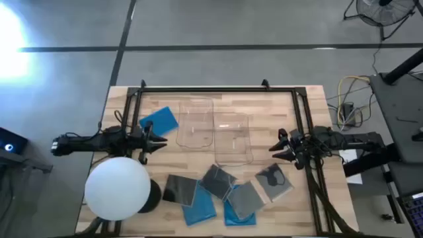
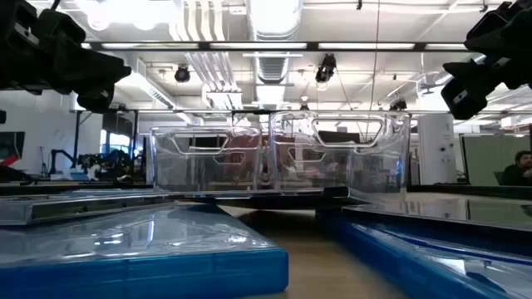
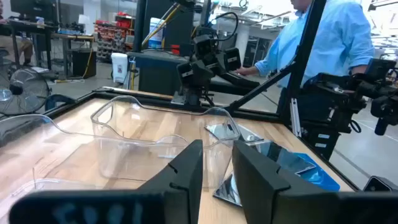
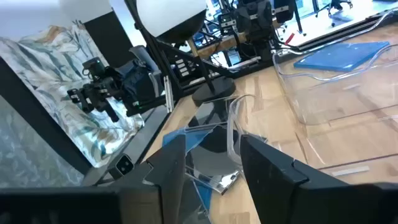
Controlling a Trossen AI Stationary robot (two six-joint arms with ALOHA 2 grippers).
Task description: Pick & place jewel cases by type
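Observation:
Several jewel cases lie flat near the table's near edge: dark ones [image 1: 180,188] [image 1: 218,180] [image 1: 246,197] [image 1: 274,182] overlapping blue ones [image 1: 200,205] [image 1: 238,213]. One more blue case [image 1: 159,120] lies apart at the far left, beside the left clear bin [image 1: 196,122]. My left gripper [image 1: 162,140] [image 3: 217,155] hovers open at the table's left, pointing at the bins. My right gripper [image 1: 274,149] [image 4: 212,149] hovers open at the right, facing the right bin [image 1: 232,137]. Neither touches anything.
Two clear bins stand side by side at mid-table [image 2: 208,158] [image 2: 341,154]. A big white ball [image 1: 117,187] on a black stand sits at the near left corner. A black frame [image 1: 218,88] runs round the table. A person in a light-blue shirt [image 3: 329,43] stands beyond the right side.

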